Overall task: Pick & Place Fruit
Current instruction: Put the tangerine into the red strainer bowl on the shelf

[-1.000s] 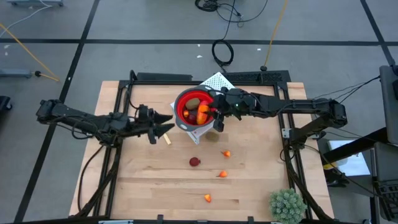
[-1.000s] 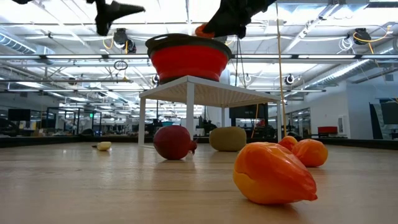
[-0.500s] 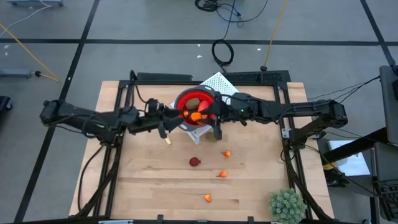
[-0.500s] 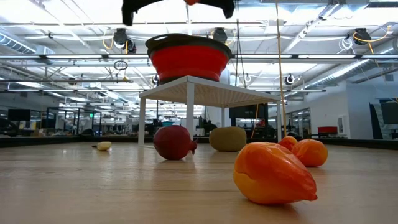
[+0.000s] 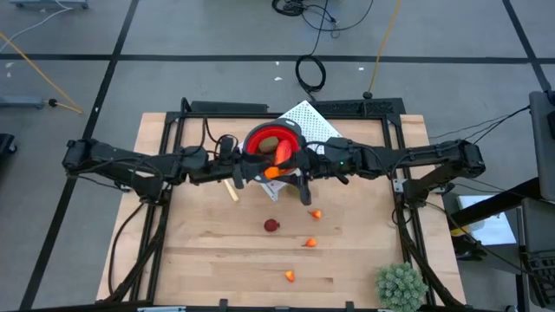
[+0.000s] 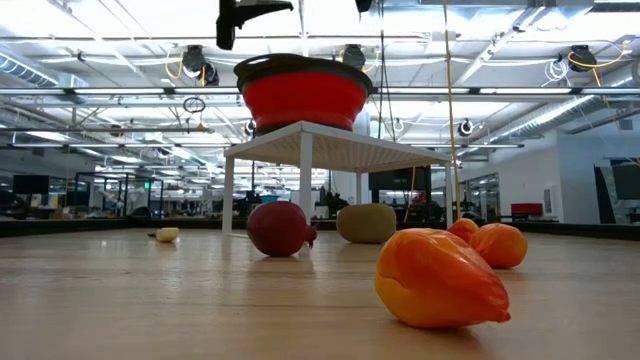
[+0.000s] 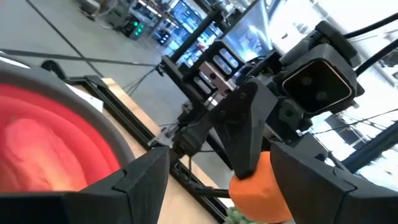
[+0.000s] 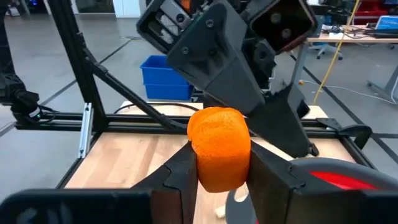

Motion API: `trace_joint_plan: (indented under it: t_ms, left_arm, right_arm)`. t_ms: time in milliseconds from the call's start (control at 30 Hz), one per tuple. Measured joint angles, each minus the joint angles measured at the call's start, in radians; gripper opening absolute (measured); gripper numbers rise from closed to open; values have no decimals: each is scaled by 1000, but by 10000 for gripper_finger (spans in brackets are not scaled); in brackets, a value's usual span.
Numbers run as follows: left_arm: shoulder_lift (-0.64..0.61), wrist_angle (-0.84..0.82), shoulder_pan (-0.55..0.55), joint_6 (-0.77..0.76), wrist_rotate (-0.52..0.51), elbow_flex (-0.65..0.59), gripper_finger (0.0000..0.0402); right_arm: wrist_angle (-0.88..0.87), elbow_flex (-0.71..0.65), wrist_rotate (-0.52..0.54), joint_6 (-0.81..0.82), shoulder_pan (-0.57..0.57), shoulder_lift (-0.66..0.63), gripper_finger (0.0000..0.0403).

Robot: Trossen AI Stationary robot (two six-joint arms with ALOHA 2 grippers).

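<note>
My right hand [image 8: 219,177] pinches an orange fruit [image 8: 219,148] beside the red bowl [image 5: 270,143]; my left hand [image 7: 217,180], open and empty, could knock it loose.

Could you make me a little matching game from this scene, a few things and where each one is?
Things:
1. orange fruit piece
2. dark red ball
3. red bowl
4. spiky green plant ball

Places:
A. at the table's near right corner
B. on the white stand
C. between the right gripper's fingers
D. lying on the bare wood

Pairs: 1-C, 2-D, 3-B, 4-A
</note>
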Motion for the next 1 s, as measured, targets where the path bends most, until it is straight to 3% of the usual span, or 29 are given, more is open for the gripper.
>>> trace_joint_plan:
  t_ms: [1000]
  left_arm:
    - [2,43,-2,-34,93,0,278]
  right_arm:
    - [44,0,5,0,1,1,107]
